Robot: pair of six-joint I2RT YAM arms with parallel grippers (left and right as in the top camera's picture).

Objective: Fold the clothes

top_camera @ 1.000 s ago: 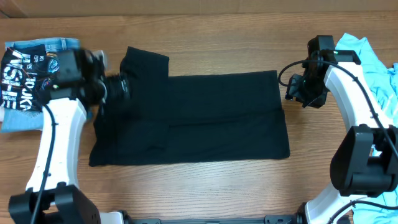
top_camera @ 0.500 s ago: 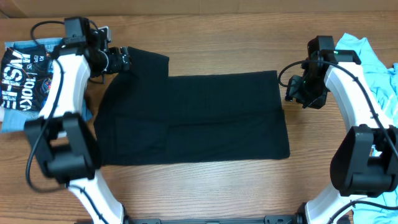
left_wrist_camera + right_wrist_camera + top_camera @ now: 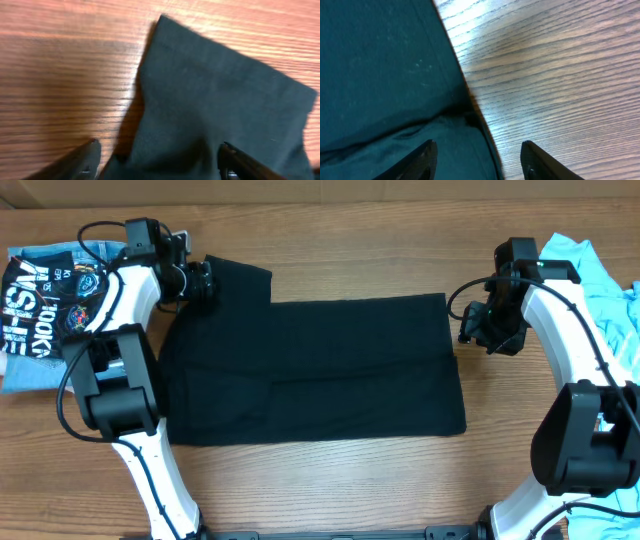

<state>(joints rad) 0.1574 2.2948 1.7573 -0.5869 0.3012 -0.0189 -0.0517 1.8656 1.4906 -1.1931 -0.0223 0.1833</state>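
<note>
Below both spread pairs of fingers (image 3: 90, 155) (image 3: 425, 157) lies the black T-shirt's (image 3: 310, 370) edge.

Plain black T-shirt (image 3: 310, 370) lies flat mid-table, part folded to a rectangle; one sleeve sticks out top-left.

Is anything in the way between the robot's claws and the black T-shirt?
No, nothing visible is. The left gripper is open right over the sleeve of the black T-shirt, and the right gripper is open over the shirt's right edge. Only shirt fabric and bare table show between the fingers.
</note>
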